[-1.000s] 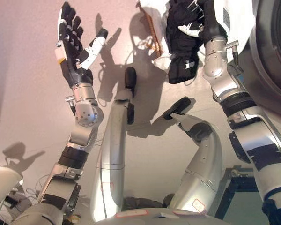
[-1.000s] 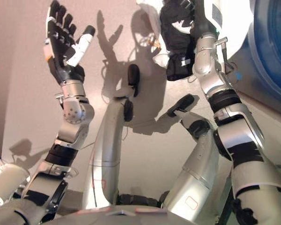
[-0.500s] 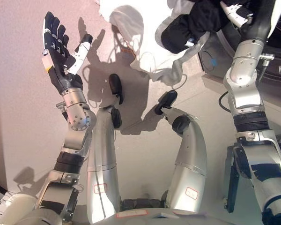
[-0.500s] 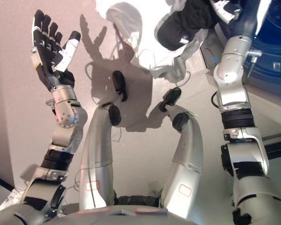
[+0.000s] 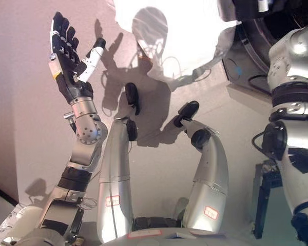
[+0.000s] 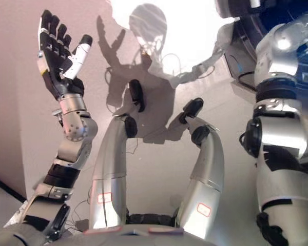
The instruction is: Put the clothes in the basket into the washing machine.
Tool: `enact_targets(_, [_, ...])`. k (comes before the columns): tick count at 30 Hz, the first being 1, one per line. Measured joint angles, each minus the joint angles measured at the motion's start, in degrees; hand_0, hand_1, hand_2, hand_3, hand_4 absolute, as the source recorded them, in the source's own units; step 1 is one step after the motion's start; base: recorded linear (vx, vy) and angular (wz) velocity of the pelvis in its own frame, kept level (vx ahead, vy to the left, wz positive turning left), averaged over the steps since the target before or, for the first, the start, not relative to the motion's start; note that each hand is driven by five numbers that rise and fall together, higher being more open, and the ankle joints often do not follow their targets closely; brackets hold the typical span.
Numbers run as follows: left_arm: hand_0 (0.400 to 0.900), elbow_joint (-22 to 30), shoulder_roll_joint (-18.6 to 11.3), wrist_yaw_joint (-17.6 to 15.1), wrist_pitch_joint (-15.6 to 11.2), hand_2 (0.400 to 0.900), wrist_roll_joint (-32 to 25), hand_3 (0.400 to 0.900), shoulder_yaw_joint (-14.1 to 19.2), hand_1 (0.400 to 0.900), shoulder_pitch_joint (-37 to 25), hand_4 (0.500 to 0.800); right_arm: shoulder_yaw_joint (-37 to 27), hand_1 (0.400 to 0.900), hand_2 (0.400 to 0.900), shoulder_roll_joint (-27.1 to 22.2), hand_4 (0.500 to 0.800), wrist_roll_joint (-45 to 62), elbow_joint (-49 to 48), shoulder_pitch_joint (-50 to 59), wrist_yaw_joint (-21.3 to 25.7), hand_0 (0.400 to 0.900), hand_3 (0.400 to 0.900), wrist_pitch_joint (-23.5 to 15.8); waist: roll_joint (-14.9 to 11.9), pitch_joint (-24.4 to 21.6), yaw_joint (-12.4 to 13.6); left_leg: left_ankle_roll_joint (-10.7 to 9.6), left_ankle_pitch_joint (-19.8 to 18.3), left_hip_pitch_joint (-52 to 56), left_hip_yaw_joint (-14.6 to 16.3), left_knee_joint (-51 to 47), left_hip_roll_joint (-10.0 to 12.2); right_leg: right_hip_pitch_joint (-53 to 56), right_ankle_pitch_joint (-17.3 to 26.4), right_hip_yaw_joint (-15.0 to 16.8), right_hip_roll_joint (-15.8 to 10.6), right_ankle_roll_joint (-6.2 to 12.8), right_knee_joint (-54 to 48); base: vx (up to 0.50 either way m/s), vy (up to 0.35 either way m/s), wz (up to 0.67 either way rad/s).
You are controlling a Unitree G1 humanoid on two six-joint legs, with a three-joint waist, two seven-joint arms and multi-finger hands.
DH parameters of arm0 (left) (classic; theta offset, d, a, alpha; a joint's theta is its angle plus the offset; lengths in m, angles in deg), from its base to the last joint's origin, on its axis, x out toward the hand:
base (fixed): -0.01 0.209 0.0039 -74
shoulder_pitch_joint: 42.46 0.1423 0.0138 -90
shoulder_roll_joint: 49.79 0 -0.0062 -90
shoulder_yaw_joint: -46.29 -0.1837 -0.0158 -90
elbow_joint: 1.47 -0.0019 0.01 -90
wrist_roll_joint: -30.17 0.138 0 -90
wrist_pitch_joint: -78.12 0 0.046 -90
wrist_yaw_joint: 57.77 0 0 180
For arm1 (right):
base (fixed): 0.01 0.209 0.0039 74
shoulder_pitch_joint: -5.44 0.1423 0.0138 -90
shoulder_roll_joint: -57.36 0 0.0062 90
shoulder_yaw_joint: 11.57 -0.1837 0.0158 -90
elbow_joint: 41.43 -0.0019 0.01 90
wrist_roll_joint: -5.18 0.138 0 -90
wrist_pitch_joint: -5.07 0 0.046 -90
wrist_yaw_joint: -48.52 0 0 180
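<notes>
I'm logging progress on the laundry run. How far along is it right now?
Nothing shows as finished. In hand: the right arm reaches up toward the washing machine with a black garment; that hand is out of view. The left hand is raised, fingers open and empty. What remains in the basket isn't visible.

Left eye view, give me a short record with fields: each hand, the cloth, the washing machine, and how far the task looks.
Left hand: raised at upper left, fingers straight and spread, holding nothing.
Right hand: out of view; only the right arm shows at the right edge, reaching up toward the machine.
Black cloth: at top right, at the machine's opening.
Washing machine: at upper right, dark round opening showing.
Basket: at top centre, covered by its white lining.
Task state: black cloth at the opening; whether it is inside cannot be told.
</notes>
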Motion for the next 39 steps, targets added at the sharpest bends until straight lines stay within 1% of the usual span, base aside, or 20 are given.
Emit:
enact_targets(2, [0.900,0.47,-1.34,0.13,0.13,0.900,0.00,0.900,-1.65,0.900,-0.36,0.800,1.20,0.400,0.400,-2.94,0.500,3.14,6.77,4.61,-0.39,0.400,0.400,0.02,0.05,-0.03,1.25,-0.19,0.52,0.37,0.16,-0.87,-0.20,-0.06,-0.08,-0.42,-0.41,-0.15,0.10,0.04,-0.047,0.06])
enact_targets(5, [0.900,1.04,-2.18,0.19,0.31,0.900,-0.13,0.900,-2.99,0.900,-1.06,0.800,2.20,0.400,0.400,-6.13,0.500,5.71,11.95,8.87,-0.84,0.400,0.400,-0.13,0.08,-0.03,2.59,-0.34,1.47,0.96,0.19,-2.41,-0.82,0.05,-0.17,-0.70,-0.96,-0.30,0.02,0.04,-0.038,0.08])
enact_targets(6, [0.900,1.04,-2.42,0.39,0.45,0.900,-0.21,0.900,-3.53,0.900,-1.14,0.800,2.49,0.600,0.600,-6.84,0.620,6.61,13.73,10.04,-1.12,0.600,0.600,-0.13,0.08,-0.03,3.05,-0.35,1.49,1.42,0.22,-2.52,-0.86,0.36,-0.18,-0.71,-1.02,-0.31,0.04,0.03,-0.027,0.07])
enact_targets(7, [0.900,1.04,-2.51,0.67,0.48,0.900,-0.22,0.900,-4.02,0.900,-1.17,0.800,3.23,0.900,0.900,-7.56,0.800,7.34,14.62,10.53,-1.44,0.900,0.900,-0.11,0.22,-0.10,3.46,-0.35,1.48,1.62,0.22,-2.56,-0.92,0.46,-0.18,-0.70,-1.07,-0.31,0.10,0.03,-0.014,0.05])
enact_targets(9, [0.900,1.21,-2.94,1.45,0.48,0.900,-0.22,0.900,-5.11,0.900,-1.36,0.800,5.74,0.900,0.900,-9.83,0.800,7.92,15.41,11.07,-3.09,0.900,0.900,-0.11,0.45,-0.21,4.10,-0.29,1.69,1.63,0.31,-2.81,-1.10,0.37,-0.24,-0.72,-1.28,-0.39,0.15,0.02,-0.001,0.01])
enact_targets(11, [0.900,1.18,-2.95,2.16,0.63,0.900,-0.42,0.900,-5.18,0.900,-1.41,0.800,6.43,0.900,0.900,-10.34,0.800,7.92,15.36,11.12,-4.34,0.900,0.900,-0.13,0.46,-0.21,3.67,-0.17,2.14,1.93,0.34,-3.51,-1.55,0.46,-0.24,-0.74,-1.66,-0.41,0.15,0.00,0.000,0.00])
enact_targets(14, [0.900,1.17,-2.96,2.24,0.61,0.900,-0.41,0.900,-5.58,0.900,-1.94,0.800,6.81,0.900,0.900,-10.33,0.800,7.99,15.19,11.07,-5.55,0.900,0.900,-0.35,0.53,-0.25,3.74,-0.20,2.37,2.43,0.37,-3.82,-1.69,0.81,-0.24,-0.71,-1.75,-0.42,0.13,0.00,0.000,-0.01])
enact_targets(17, [0.900,1.12,-2.86,2.17,0.63,0.900,-0.44,0.900,-5.56,0.900,-2.70,0.800,6.82,0.900,0.900,-10.12,0.800,7.99,13.50,10.54,-6.18,0.900,0.900,-1.27,0.55,-0.24,3.66,-0.22,2.71,2.83,0.49,-4.30,-1.75,1.13,-0.15,-0.74,-1.77,-0.56,-0.03,-0.01,0.012,-0.05])
enact_targets(19, [0.900,0.87,-2.38,1.96,0.62,0.900,-0.48,0.900,-5.02,0.900,-2.45,0.800,6.68,0.900,0.900,-8.15,0.800,8.30,9.45,7.49,-6.20,0.900,0.900,-2.13,0.71,-0.45,3.21,-0.24,2.75,3.91,0.45,-4.58,-1.73,2.17,-0.12,-0.84,-1.62,-0.58,-0.43,-0.02,0.028,-0.08])
enact_targets(20, [0.900,0.88,-1.65,1.85,0.51,0.900,-0.45,0.900,-5.00,0.900,-2.16,0.800,6.53,0.900,0.900,-7.21,0.800,8.23,6.82,5.44,-6.03,0.900,0.900,-2.89,1.07,-1.82,2.98,-0.26,2.69,2.95,0.33,-4.48,-1.74,1.42,-0.13,-0.96,-1.56,-0.58,-0.52,-0.03,0.039,-0.10])
enact_targets(21, [0.900,0.90,-0.51,1.56,0.30,0.900,-0.44,0.900,-4.93,0.900,-0.81,0.800,6.63,0.900,0.900,-5.65,0.800,7.52,3.18,1.98,-5.57,0.900,0.900,-4.19,1.30,-6.24,2.63,-0.16,2.61,-0.64,0.04,-4.13,-1.74,-1.90,-0.24,-1.06,-1.50,-0.74,-0.45,-0.03,0.048,-0.12])
enact_targets(22, [0.900,0.88,0.55,0.95,0.30,0.900,-0.45,0.900,-4.82,0.900,-0.35,0.800,6.59,0.900,0.900,-4.23,0.800,6.91,-0.28,-0.42,-5.33,0.900,0.900,-5.05,1.96,-8.70,2.19,-0.08,2.57,-3.26,-0.23,-3.41,-1.67,-4.17,-0.09,-1.05,-1.34,-0.94,-0.25,-0.03,0.052,-0.12])
enact_targets(23, [0.900,0.88,1.15,0.61,0.32,0.900,-0.45,0.900,-4.48,0.900,-0.58,0.800,5.66,0.900,0.900,-2.54,0.800,6.22,-3.94,-2.36,-5.31,0.900,0.900,-5.21,2.15,-8.69,1.86,0.05,2.33,-4.11,-0.19,-2.42,-1.48,-4.86,0.08,-0.86,-1.31,-0.81,0.11,-0.04,0.057,-0.15])
enact_targets(25, [0.900,0.81,1.56,-0.12,0.48,0.900,-0.45,0.900,-3.33,0.900,-0.51,0.800,4.71,0.900,0.900,3.41,0.800,5.21,-11.74,-8.26,-5.05,0.900,0.900,-5.30,2.16,-8.68,0.29,0.15,1.41,-5.42,-0.22,-0.57,-0.71,-5.50,0.09,-0.93,-0.91,-0.79,0.52,-0.05,0.057,-0.16])
enact_targets(27, [0.900,0.65,2.39,-0.29,0.68,0.900,-0.45,0.900,-2.60,0.900,-0.33,0.800,3.16,0.900,0.900,9.64,0.800,4.24,-19.92,-15.03,-4.94,0.900,0.900,-5.20,2.17,-8.66,-0.67,0.17,0.40,-5.85,-0.20,0.71,-0.41,-5.72,0.07,-0.57,-0.66,-0.77,0.69,-0.04,0.056,-0.15])
enact_targets(30, [0.900,0.48,3.16,-0.53,0.69,0.900,-0.46,0.900,-1.89,0.900,0.36,0.800,3.47,0.900,0.900,17.11,0.800,0.26,-28.93,-24.97,-5.26,0.900,0.900,-5.09,2.14,-8.64,-1.88,0.44,-0.85,-5.84,0.29,2.38,0.31,-5.51,0.07,0.10,0.00,-0.74,0.72,-0.04,0.039,-0.09])
enact_targets(32, [0.900,0.05,3.35,-0.58,0.73,0.900,-0.82,0.900,-1.47,0.900,0.96,0.800,4.10,0.900,0.900,21.74,0.800,-2.32,-34.88,-31.80,-5.89,0.900,0.900,-5.07,2.11,-8.29,-2.95,0.62,-1.22,-4.84,0.53,2.71,0.33,-4.53,0.09,0.31,0.13,-0.70,0.61,-0.04,0.039,-0.08])
enact_targets(34, [0.900,-0.90,3.92,-0.45,0.79,0.900,-1.65,0.900,-1.20,0.900,1.98,0.800,5.03,0.900,0.900,24.75,0.800,-3.78,-39.28,-38.18,-7.88,0.900,0.900,-4.97,2.01,-7.97,-4.28,0.77,-1.37,-2.79,0.69,2.51,0.34,-2.41,0.51,0.43,0.30,-0.01,-0.13,-0.05,0.048,-0.13])
enact_targets(36, [0.900,-0.97,4.86,-0.43,0.79,0.900,-2.25,0.900,-0.40,0.900,4.46,0.800,5.92,0.900,0.900,26.37,0.800,-4.90,-41.42,-42.55,-9.57,0.900,0.900,-4.99,1.98,-7.93,-5.59,0.82,-1.86,-0.32,0.96,2.26,0.40,-0.07,0.53,0.73,0.35,0.45,-1.14,-0.05,0.071,-0.18])
enact_targets(39, [0.900,-0.92,5.30,0.10,0.74,0.900,-2.49,0.900,-0.13,0.900,7.81,0.800,5.96,0.900,0.900,26.53,0.800,-5.09,-46.61,-47.53,-13.22,0.900,0.900,-5.46,1.95,-7.95,-6.40,0.63,-2.39,1.87,0.97,1.41,0.41,1.98,1.04,0.85,0.79,0.80,-2.67,-0.04,0.040,-0.09])
